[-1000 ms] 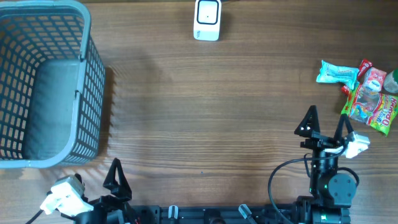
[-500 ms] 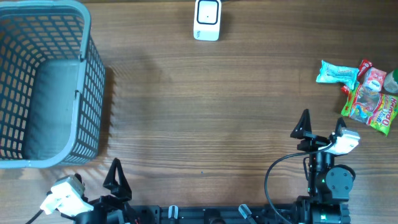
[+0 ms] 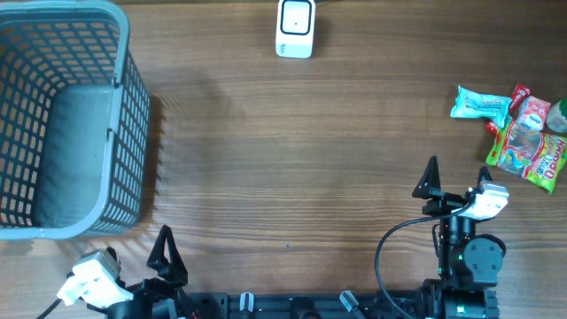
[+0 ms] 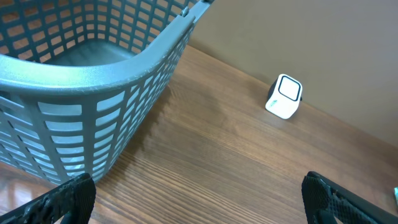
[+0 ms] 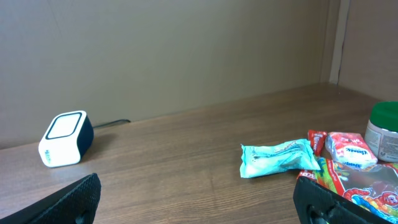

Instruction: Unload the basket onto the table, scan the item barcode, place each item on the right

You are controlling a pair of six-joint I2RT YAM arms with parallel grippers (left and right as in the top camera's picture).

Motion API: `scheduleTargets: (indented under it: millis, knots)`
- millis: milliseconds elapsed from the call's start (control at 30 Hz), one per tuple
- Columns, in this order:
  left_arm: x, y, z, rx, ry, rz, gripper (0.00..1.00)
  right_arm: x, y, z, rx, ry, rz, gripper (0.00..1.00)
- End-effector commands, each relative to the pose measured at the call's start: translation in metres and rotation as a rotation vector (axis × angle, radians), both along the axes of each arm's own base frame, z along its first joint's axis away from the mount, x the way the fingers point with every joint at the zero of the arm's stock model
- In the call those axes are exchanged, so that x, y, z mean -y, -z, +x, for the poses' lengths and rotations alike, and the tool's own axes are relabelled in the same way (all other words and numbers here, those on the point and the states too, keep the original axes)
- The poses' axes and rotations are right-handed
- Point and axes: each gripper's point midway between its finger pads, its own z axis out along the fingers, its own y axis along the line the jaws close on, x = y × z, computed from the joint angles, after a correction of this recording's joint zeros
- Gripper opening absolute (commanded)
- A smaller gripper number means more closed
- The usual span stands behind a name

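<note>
The white barcode scanner stands at the table's far edge, also seen in the left wrist view and the right wrist view. The items lie in a cluster at the right: a teal packet, a red-and-white packet and a colourful gummy bag. My right gripper is open, empty, a short way in front of and left of the items. At the front left edge my left gripper also stands open and empty.
A large grey mesh basket fills the left side of the table, just beyond the left gripper. A green-lidded jar stands at the right edge behind the items.
My right gripper has lowered slightly and turned a little; it stays open. The left arm and all the objects have not moved.
</note>
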Motion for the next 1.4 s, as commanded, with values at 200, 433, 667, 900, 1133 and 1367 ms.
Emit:
scheduleTargets:
  millis: [200, 433, 667, 900, 1133, 1367]
  knots:
    - [-0.001, 0.000, 0.000, 0.006, -0.004, -0.002, 1.00, -0.004, -0.003, 0.000, 0.013, -0.022, -0.021, 0.99]
    - [-0.001, 0.000, 0.000, 0.006, -0.004, -0.002, 1.00, -0.004, -0.003, 0.000, 0.013, -0.022, -0.021, 1.00]
    - [-0.001, 0.000, 0.000, 0.007, -0.006, -0.006, 1.00, -0.004, -0.003, 0.000, 0.013, -0.022, -0.021, 0.99]
    - [0.000, 0.000, 0.000, 0.008, -0.002, -0.018, 1.00, -0.004, -0.003, 0.000, 0.013, -0.022, -0.021, 1.00]
    - [0.001, -0.029, 0.042, 0.204, 0.067, 0.017, 1.00, -0.004, -0.003, 0.000, 0.013, -0.022, -0.021, 1.00]
    - [0.008, 0.037, 0.091, 0.146, 0.172, -0.016, 1.00, -0.004, -0.003, 0.000, 0.013, -0.022, -0.021, 1.00]
